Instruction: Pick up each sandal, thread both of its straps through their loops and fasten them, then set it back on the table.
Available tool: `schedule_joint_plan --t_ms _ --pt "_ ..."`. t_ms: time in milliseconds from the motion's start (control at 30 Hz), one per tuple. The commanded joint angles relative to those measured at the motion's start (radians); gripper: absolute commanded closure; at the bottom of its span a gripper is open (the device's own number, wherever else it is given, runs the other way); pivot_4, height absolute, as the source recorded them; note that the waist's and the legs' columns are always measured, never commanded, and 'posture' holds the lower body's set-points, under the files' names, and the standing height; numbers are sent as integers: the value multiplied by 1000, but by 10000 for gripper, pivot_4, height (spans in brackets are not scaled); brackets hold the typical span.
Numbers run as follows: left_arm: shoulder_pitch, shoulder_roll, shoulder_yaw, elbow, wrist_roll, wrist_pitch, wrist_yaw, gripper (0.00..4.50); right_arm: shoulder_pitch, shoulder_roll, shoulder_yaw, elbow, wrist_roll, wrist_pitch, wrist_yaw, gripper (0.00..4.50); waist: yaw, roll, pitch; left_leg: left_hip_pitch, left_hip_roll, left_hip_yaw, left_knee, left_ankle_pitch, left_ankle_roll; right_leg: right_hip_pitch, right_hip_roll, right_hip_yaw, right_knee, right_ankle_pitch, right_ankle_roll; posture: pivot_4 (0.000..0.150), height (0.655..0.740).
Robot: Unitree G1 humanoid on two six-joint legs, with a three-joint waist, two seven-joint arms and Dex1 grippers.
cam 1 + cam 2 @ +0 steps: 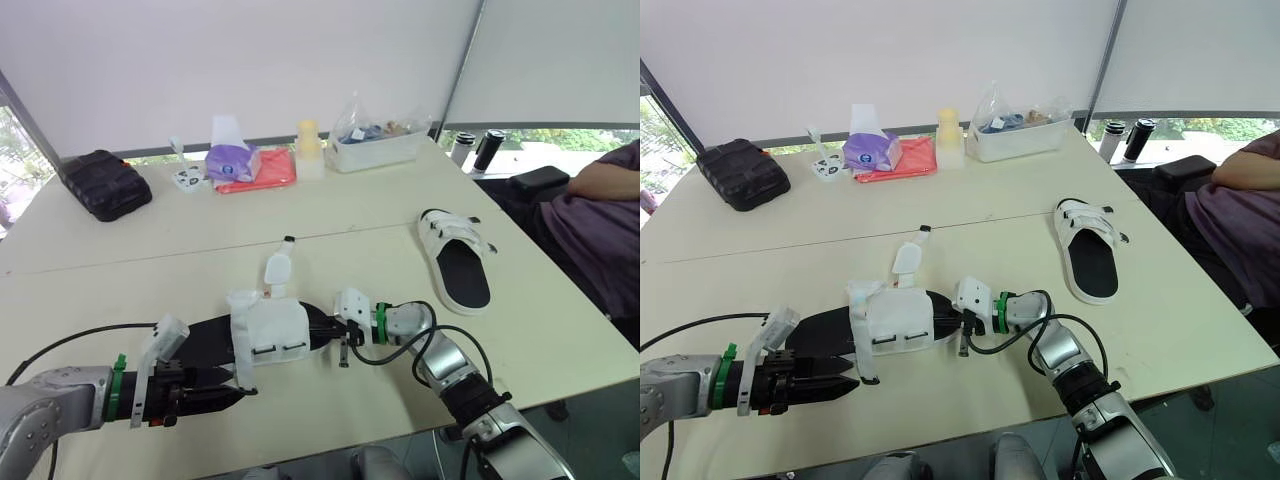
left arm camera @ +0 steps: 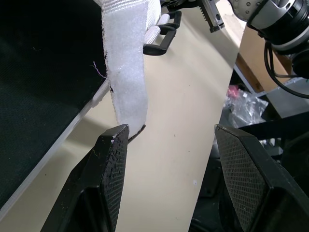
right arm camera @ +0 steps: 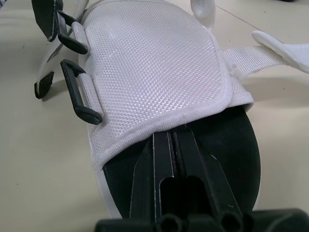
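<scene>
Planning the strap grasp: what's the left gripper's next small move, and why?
Probably close the left gripper on the loose strap: its fingers stand open, the strap end hangs at one fingertip, ungripped. The right gripper, shut, sits tucked under the upper of the sandal.

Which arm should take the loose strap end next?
Left. The left gripper is open, with the loose strap end right beside one fingertip. The right gripper is shut and tucked under the upper of the sandal, probably steadying it.

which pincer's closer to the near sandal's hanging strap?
Left. The left pincer is open, with the tip of the strap at one finger; the right pincer is at the opposite end of the sandal, under its upper.
</scene>
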Motion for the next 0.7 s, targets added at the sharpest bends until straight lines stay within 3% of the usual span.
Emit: schedule_joint_plan --t_ms 33,367,700 --pt "-1 14 47 -34 -35 13 6 16170 27 -1 41 86 -56 32 -6 45000 -1 0 0 0 0 0 0 0 0 0 0 0 0 0 0 1500 7400" --pt "-23 31 53 6 -5 10 25 16170 28 -2 41 92 -58 29 -5 45000 -1 0 0 0 0 0 0 0 0 0 0 0 0 0 0 1500 7400" --pt "-46 -21 -28 -8 -1 -2 48 16170 25 1 39 98 -59 25 -9 45000 0 0 0 0 0 0 0 0 0 0 0 0 0 -1 0 1500 7400"
